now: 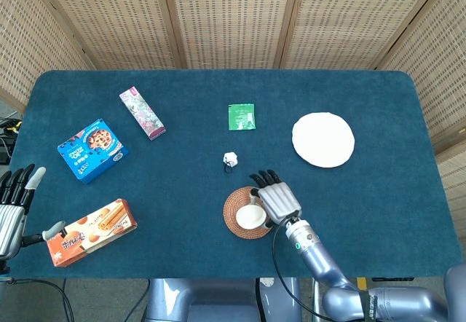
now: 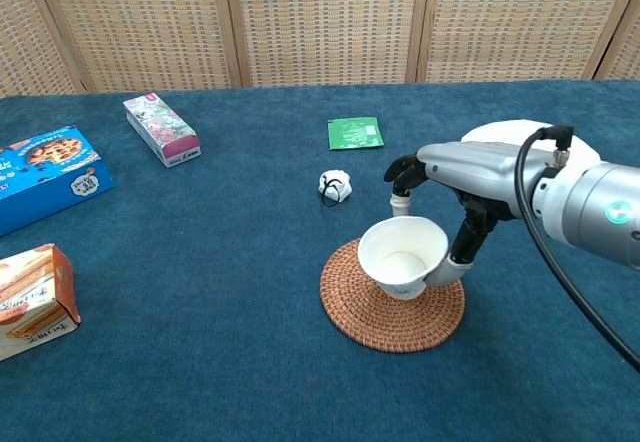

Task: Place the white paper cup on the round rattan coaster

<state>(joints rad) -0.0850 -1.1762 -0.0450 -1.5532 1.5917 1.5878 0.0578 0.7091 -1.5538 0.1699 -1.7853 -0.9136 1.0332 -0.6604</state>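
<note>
The white paper cup (image 2: 402, 257) (image 1: 251, 216) is tipped with its mouth up and toward me, over the middle of the round rattan coaster (image 2: 372, 309) (image 1: 235, 204). My right hand (image 2: 455, 167) (image 1: 276, 199) grips the cup from its right side, fingers reaching over the far rim. Whether the cup's base touches the coaster I cannot tell. My left hand (image 1: 14, 207) shows only in the head view, at the table's near left edge, fingers spread and holding nothing.
A small white crumpled object (image 2: 335, 186) lies just behind the coaster. Farther back are a green packet (image 2: 354, 133) and a white plate (image 1: 323, 139). On the left lie a floral box (image 2: 160, 129), a blue cookie box (image 2: 45, 176) and an orange biscuit box (image 2: 34, 299).
</note>
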